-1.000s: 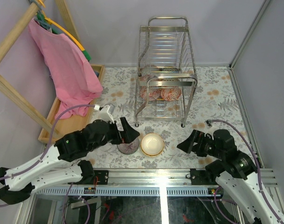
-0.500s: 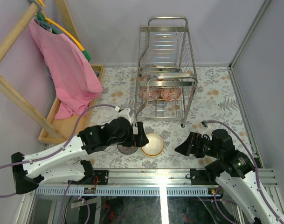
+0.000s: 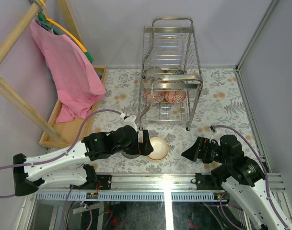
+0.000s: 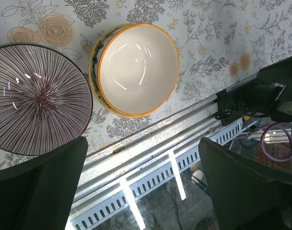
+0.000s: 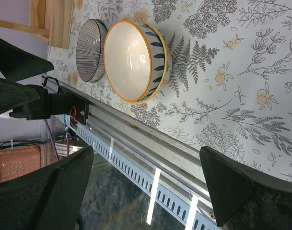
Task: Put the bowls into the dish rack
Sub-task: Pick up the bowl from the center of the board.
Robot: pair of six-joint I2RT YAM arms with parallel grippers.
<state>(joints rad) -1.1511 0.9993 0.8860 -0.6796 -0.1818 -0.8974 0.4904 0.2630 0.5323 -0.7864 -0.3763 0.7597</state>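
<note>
Fingers [image 4: 45, 182] on my left gripper [image 3: 144, 143] are spread wide with nothing between them, hovering right over the loose bowls. My right gripper [image 3: 189, 151] is just as wide and empty, off to their right.

Dish rack [image 3: 170, 72] stands at the far side of the table [image 3: 217, 103]. I can make out 2 red-white bowls [image 3: 155, 96] sitting in its lower tier, plus something patterned behind them that I can't identify.

Left to load: the striped bowl [image 4: 38, 100] and the 2 stacked cream bowls [image 4: 138, 69] with orange and yellow rims, just beside each other near the front rail [image 3: 184, 179]. My guess is roughly halfway.

No brands, labels or writing I can read anywhere.
</note>
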